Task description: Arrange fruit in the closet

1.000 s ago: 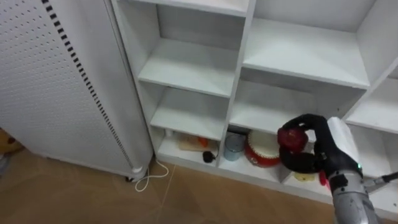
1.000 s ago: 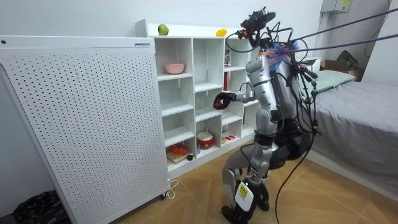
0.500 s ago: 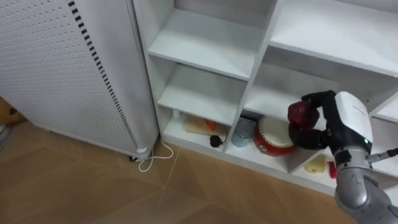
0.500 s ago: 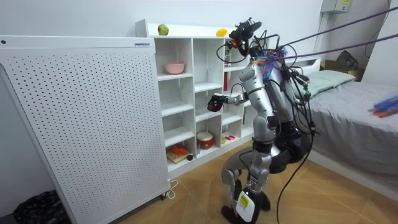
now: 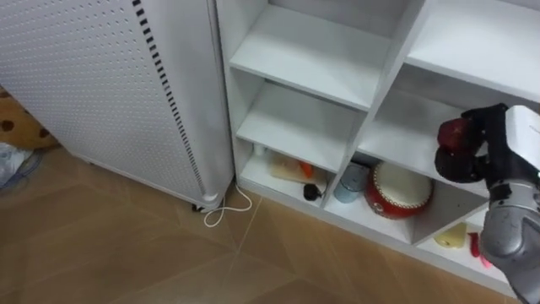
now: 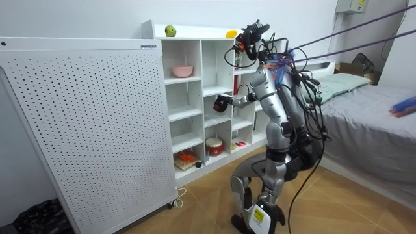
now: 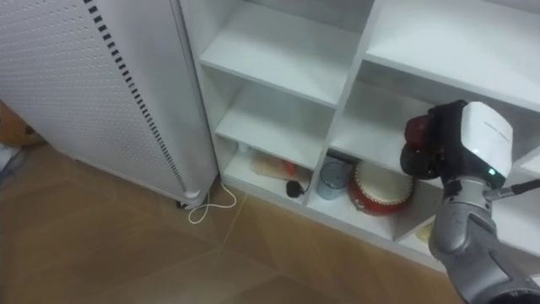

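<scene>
I hold the robot before the white closet (image 5: 312, 59), its right hand (image 5: 510, 148) curled round a red fruit (image 5: 453, 135) just outside the closet's middle shelves. Not yet shelved; I judge placing remains.

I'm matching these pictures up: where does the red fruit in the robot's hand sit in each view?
Left eye view: red fruit at the right edge, gripped in the right hand.
Right eye view: right of centre, same grip.
Room view: centre, before the shelf unit's middle column.
Shared landmark: the red round container on the bottom shelf.
</scene>
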`<state>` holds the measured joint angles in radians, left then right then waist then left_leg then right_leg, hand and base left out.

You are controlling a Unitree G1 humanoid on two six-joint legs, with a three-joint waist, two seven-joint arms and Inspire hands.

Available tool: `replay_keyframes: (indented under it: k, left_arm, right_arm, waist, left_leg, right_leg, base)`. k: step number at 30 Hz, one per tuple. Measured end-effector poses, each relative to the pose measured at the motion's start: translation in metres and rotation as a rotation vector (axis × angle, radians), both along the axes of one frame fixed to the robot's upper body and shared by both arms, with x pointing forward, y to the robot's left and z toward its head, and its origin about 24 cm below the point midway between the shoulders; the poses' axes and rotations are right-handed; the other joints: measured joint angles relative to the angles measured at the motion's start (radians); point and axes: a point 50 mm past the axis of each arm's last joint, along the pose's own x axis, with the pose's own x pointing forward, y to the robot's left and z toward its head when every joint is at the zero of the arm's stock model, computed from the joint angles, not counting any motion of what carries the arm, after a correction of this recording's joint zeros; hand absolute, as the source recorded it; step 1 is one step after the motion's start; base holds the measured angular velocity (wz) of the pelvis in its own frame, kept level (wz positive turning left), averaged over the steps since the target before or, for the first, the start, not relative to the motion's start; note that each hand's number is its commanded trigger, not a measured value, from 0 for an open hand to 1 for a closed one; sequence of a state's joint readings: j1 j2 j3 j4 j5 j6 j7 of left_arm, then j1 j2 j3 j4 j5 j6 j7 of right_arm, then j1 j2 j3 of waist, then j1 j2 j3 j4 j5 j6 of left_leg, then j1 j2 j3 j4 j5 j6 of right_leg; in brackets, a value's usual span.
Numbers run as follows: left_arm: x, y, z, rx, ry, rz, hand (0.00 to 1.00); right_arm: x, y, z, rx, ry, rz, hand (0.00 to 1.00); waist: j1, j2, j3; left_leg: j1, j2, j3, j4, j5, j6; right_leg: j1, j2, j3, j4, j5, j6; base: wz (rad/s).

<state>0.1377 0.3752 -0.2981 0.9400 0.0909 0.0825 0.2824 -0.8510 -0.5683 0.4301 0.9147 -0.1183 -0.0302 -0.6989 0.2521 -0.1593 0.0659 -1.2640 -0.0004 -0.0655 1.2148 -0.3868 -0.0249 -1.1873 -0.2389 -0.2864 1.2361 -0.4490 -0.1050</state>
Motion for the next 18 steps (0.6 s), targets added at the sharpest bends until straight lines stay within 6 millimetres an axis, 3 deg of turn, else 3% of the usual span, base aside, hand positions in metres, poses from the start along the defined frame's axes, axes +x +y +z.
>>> replay_keyframes:
  k: [7,8,9,10,16,18]
  left_arm:
    - [0.0,0.012,0.009,0.044,-0.031,-0.009,0.0]
    - [0.0,0.015,0.01,0.047,-0.034,-0.002,0.0]
    - [0.001,0.017,0.012,0.049,-0.042,0.003,0.0]
    - [0.001,0.018,0.013,0.052,-0.045,0.001,0.0]
    - [-0.007,0.021,0.015,0.052,-0.035,-0.004,0.0]
    - [-0.012,0.02,0.016,0.049,-0.034,-0.009,0.0]
  right_arm:
    - [-0.003,-0.018,0.001,0.0,0.02,-0.083,1.0]
    - [-0.003,-0.02,0.002,0.007,0.017,-0.09,0.92]
    - [-0.004,-0.023,0.004,0.014,0.01,-0.1,0.58]
    - [-0.004,-0.024,0.004,0.018,0.012,-0.103,0.0]
    - [-0.01,-0.043,0.004,0.033,0.03,-0.176,0.0]
    - [-0.014,-0.054,0.005,0.023,0.037,-0.211,0.0]
  waist:
    - [0.003,0.0,0.0003]
    - [0.004,0.0,0.0003]
    - [0.004,0.0,0.0003]
    - [0.004,0.0,0.0003]
    - [0.029,0.008,0.0045]
    - [0.034,0.011,0.0068]
  left_leg:
    - [-0.02,-0.008,-0.022,0.032,-0.009,0.001]
    - [-0.021,-0.01,-0.022,0.041,-0.014,0.0]
    - [-0.023,-0.012,-0.022,0.046,-0.017,0.001]
    - [-0.025,-0.012,-0.022,0.05,-0.019,0.002]
    - [-0.036,-0.017,-0.013,0.102,-0.042,0.015]
    - [-0.041,-0.031,-0.002,0.122,-0.047,0.022]
  right_leg:
    - [0.0,-0.005,-0.018,0.017,-0.007,0.005]
    - [-0.001,-0.007,-0.016,0.025,-0.013,0.01]
    - [-0.002,-0.009,-0.016,0.029,-0.015,0.014]
    - [-0.003,-0.01,-0.015,0.033,-0.017,0.016]
    - [-0.018,-0.026,0.0,0.084,-0.035,0.025]
    - [-0.03,-0.043,0.016,0.115,-0.05,0.034]
  base:
    - [0.03]
    - [0.0]
    - [0.0]
    - [0.0]
    - [-0.02]
    - [0.11]
